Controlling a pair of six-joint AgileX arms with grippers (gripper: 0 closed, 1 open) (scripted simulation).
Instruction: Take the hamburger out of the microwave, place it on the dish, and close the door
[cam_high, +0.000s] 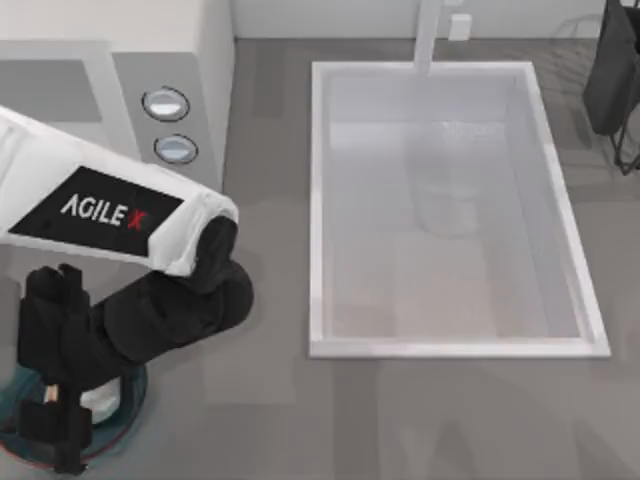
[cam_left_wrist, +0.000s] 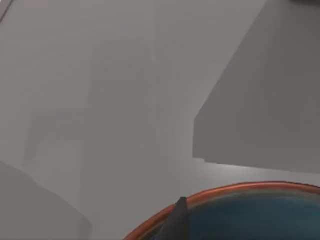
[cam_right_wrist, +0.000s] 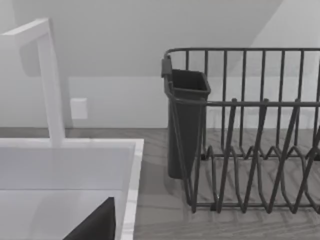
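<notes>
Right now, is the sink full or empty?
Empty. The top view shows the sink with a bare white basin floor, and the right wrist view shows the same plain inside near the tap.

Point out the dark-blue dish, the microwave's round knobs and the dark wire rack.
Round dark-blue dish with reddish-orange rim (cam_left_wrist: 240, 191): left wrist view, on the rim.
Boxy white-grey microwave (cam_high: 166, 103): top view, on its upper knob.
Dark wire dish rack (cam_right_wrist: 260, 150): right wrist view, on a front bar.

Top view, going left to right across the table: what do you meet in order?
Left arm over the dish, the microwave knobs, the sink, then the dark dish rack at the far right corner.
</notes>
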